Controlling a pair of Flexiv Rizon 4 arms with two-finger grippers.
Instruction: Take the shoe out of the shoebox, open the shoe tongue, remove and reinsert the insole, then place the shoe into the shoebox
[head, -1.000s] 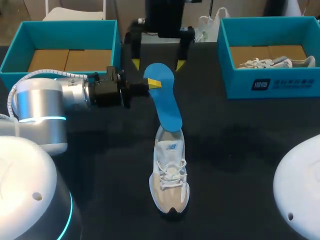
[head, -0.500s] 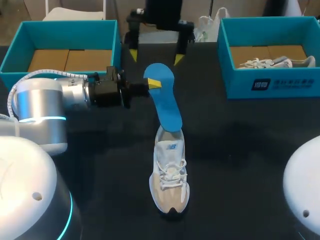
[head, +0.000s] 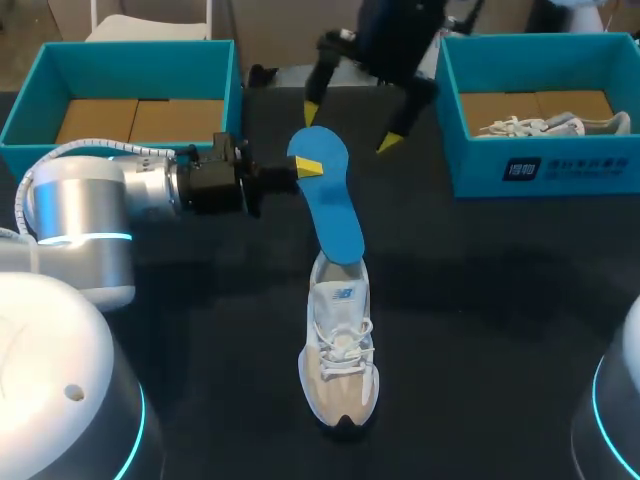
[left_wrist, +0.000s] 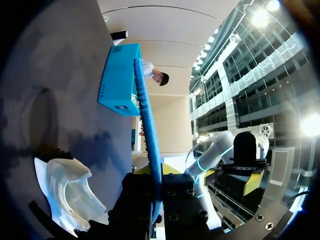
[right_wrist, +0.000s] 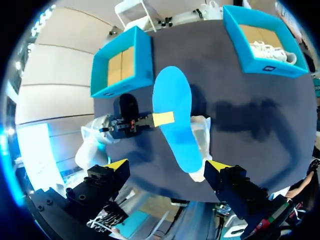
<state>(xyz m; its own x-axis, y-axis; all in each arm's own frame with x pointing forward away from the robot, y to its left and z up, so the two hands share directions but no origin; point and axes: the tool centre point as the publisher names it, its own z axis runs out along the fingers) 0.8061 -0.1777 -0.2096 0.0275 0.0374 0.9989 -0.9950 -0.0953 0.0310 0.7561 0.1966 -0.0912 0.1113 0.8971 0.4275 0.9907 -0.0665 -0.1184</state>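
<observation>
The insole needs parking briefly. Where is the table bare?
Bare table lies between the shoe and the right shoebox, and between the shoe and the left arm. Crowded: the strip from the left shoebox to the right one, where the left gripper holds the insole near the open right gripper.

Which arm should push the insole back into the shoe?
Left, probably. The left gripper holds the insole, its near end in the air well above the shoe; the right gripper hangs open above, empty.

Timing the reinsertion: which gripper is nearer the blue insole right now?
Left. The left gripper is shut on the insole near its raised end. The right gripper hovers open past that end, not touching it.
</observation>
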